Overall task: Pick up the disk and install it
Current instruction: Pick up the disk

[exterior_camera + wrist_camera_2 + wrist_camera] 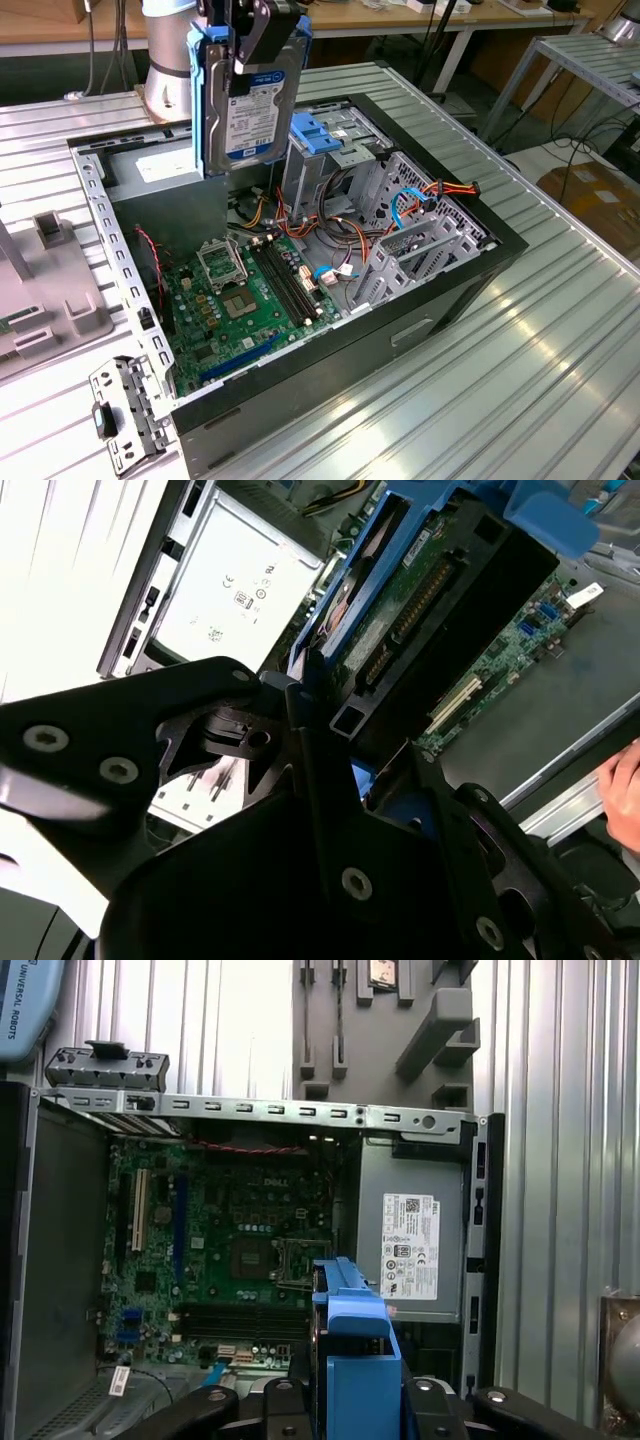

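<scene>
Black fingers (262,38) clamped on flat dark-metal disk (255,110) (white label, blue plastic side rails). Disk held on edge in air above open black computer case (420,320), over its power-supply corner, beside tall metal cage with blue latch (318,135). Pick-up done; seating in bay left. Case sits mid ribbed metal desk (530,380)

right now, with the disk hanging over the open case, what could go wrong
1. The claw grips the disk only near its upper end; a slip could drop it onto the motherboard below.
2. Loose cables lie beside the metal cage and could snag the disk on its way in.
3. In the second wrist view a hand is close beside the case, near where the arm works.
</scene>
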Controlling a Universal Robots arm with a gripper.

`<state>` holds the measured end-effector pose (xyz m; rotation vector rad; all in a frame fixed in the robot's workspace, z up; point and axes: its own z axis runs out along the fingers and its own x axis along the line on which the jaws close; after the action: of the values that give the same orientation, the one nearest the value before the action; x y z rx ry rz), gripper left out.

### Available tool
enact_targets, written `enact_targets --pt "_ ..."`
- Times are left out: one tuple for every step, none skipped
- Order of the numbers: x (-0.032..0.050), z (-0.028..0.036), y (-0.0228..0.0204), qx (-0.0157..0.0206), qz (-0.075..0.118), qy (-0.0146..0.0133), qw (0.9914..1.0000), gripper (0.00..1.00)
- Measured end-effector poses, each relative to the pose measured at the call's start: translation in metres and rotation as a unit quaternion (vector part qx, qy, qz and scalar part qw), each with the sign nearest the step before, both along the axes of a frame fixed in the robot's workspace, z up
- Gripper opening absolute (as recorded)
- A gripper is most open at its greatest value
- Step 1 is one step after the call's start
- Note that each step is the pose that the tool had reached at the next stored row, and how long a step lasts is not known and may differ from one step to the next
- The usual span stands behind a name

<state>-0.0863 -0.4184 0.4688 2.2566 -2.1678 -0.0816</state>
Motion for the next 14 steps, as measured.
enact_targets --pt "0.0003 0.0000 -0.0005 0.0000 0.000 0.0000 1.00000 0.37" --pt "0.0007 0.0000 -0.0013 0.0000 0.000 -0.0001 1.00000 0.37" --pt "0.0013 0.0000 -0.0025 0.0000 0.000 0.0000 1.00000 0.37" --pt "0.0015 0.0000 -0.0030 0.0000 0.000 0.0000 1.00000 0.37" --pt "0.0018 0.0000 -0.0037 0.0000 0.000 0.0000 1.00000 0.37" --pt "0.0022 0.0000 -0.0045 0.0000 0.000 0.0000 1.00000 0.37" --pt "0.0025 -0.0001 -0.0050 0.0000 0.000 0.0000 1.00000 0.37" --pt "0.0030 -0.0001 -0.0058 0.0000 0.000 0.0000 1.00000 0.37" --pt "0.0034 -0.0001 -0.0065 0.0000 0.000 0.0000 1.00000 0.37" --pt "0.0037 -0.0001 -0.0069 0.0000 0.000 0.0000 1.00000 0.37" --pt "0.0040 -0.0001 -0.0074 0.0000 0.000 0.0000 1.00000 0.37" --pt "0.0042 -0.0001 -0.0078 0.0000 0.000 0.0000 1.00000 0.37" --pt "0.0045 -0.0001 -0.0083 0.0000 0.000 0.0000 1.00000 0.37" --pt "0.0047 -0.0001 -0.0087 0.0000 0.000 0.0000 1.00000 0.37"
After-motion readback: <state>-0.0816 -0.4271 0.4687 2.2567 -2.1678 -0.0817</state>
